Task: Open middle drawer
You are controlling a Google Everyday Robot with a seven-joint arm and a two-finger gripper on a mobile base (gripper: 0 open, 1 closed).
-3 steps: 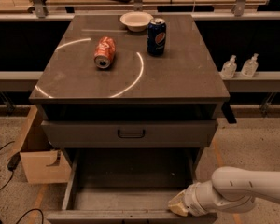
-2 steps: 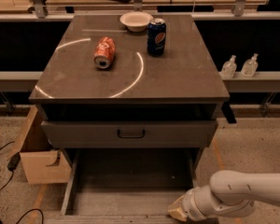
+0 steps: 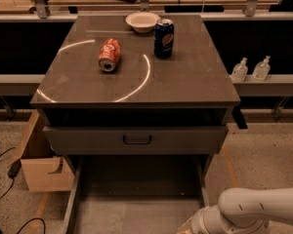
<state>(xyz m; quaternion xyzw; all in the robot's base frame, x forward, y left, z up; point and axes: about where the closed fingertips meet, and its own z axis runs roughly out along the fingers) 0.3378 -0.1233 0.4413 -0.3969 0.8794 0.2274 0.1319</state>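
The dark grey cabinet fills the middle of the camera view. The middle drawer is pulled far out toward me, and its deep grey tray is bare. Its front and handle are cut off by the bottom edge. Above it, the taller uppermost drawer with a black loop handle stands a little out. My gripper is at the bottom edge, at the right front corner of the pulled-out drawer, on the end of my white arm.
On the cabinet top lie a red can on its side, an upright blue can and a white bowl. A cardboard box stands left of the cabinet. Two small bottles stand on a ledge at the right.
The middle drawer has come further out toward me. My gripper and arm have moved down toward the bottom edge of the view with it.
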